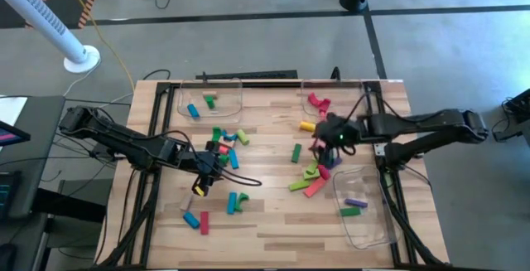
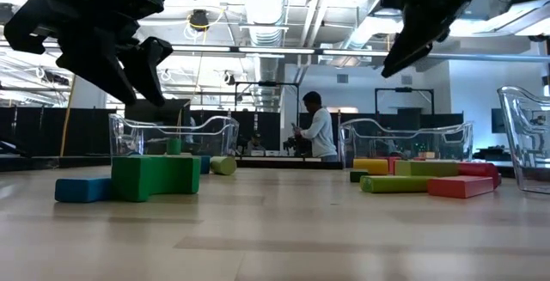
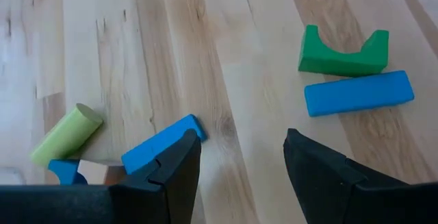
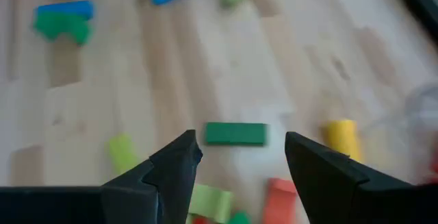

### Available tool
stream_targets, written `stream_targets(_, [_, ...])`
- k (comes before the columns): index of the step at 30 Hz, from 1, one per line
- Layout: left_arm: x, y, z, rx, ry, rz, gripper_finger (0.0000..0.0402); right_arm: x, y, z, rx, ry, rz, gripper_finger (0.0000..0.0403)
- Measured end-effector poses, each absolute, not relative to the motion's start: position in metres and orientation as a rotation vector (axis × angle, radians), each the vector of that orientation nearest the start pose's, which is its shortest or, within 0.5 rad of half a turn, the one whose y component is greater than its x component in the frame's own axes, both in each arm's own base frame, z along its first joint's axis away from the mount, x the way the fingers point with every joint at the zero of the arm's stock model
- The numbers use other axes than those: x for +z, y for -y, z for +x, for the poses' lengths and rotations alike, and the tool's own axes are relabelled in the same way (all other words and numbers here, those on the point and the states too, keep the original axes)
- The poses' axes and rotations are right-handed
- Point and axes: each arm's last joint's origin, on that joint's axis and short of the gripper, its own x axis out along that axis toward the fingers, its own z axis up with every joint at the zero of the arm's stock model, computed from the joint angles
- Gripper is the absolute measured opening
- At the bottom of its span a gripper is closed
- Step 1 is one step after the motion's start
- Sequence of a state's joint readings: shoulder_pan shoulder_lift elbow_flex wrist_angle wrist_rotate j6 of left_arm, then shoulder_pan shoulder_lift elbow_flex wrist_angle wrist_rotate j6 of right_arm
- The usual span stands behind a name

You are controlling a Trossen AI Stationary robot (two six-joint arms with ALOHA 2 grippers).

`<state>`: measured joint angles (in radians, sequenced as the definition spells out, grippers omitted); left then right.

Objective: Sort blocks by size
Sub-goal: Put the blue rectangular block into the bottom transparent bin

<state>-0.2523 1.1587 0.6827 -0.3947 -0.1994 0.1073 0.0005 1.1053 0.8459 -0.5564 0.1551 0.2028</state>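
Sorting is judged at an early stage: the clear tray at the far left (image 1: 211, 97) holds 3 blocks, the far right tray (image 1: 331, 97) holds a few red and pink ones, and the near right tray (image 1: 364, 213) holds 2, while most blocks (image 1: 224, 138) lie loose across the middle of the table (image 1: 273, 221). The left claw (image 3: 236, 159) hovers wide and empty above the left scatter; the right claw (image 4: 239, 159) hangs wide and empty over a green bar (image 4: 235, 133). The table is pale wood planking; behind it lies an open workshop with exposed ceiling ducts and 1 person standing far off (image 2: 318, 126).
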Motion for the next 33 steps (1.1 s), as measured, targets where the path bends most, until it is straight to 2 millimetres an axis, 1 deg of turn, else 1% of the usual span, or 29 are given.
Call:
stream_targets(7, [0.213, 0.044, 0.218, -0.091, -0.842, 0.331, 0.0199, 0.255, -0.031, 0.24, -0.087, -0.76, 0.077, 0.0249])
stream_targets(13, [0.213, 0.036, 0.219, -0.072, -0.848, 0.35, 0.0199, 0.239, -0.055, 0.256, -0.011, -0.769, 0.044, 0.0249])
stream_targets(19, [0.214, 0.026, 0.222, -0.062, -0.845, 0.404, 0.0199, 0.224, -0.072, 0.266, 0.035, -0.785, 0.019, 0.0249])
stream_targets(25, [0.213, 0.015, 0.23, -0.079, -0.807, 0.456, 0.0199, 0.222, -0.083, 0.273, 0.072, -0.729, 0.021, 0.0249])
stream_targets(29, [0.203, 0.009, 0.24, -0.119, -0.826, 0.488, 0.0199, 0.227, -0.088, 0.275, 0.094, -0.669, 0.032, 0.0249])
stream_targets(33, [0.182, 0.003, 0.249, -0.163, -0.92, 0.538, 0.0199, 0.23, -0.093, 0.276, 0.116, -0.632, 0.031, 0.0249])
